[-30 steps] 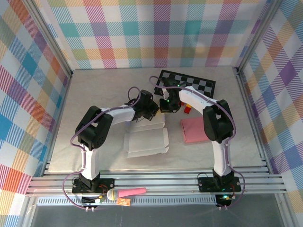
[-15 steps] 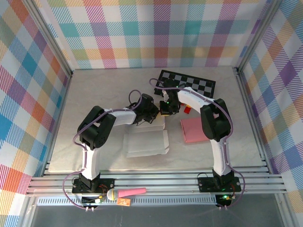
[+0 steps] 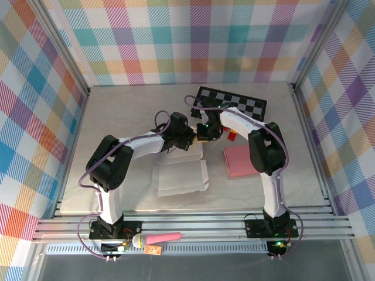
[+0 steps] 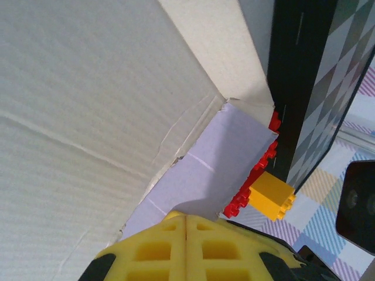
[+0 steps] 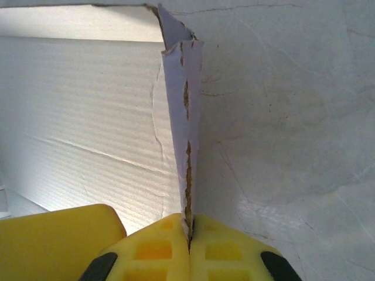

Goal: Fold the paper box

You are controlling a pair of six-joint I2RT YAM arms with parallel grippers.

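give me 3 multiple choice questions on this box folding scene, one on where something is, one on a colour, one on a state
1. Where does the pink sheet lie relative to the paper box?
A) on top of it
B) beside it, on the right arm's side
C) beside it, on the left arm's side

2. What colour is the single brick beside the red bricks?
A) blue
B) green
C) yellow

3. How is the right gripper?
A) shut on a flap of the box
B) wide open, holding nothing
C) shut on the pink sheet

Answers: 1 B, the top view shows it lying flat to the right of the box, apart from it. 2 C, the left wrist view shows it yellow against the red ones. 3 A, the right wrist view shows the thin flap running upright into its closed fingers.
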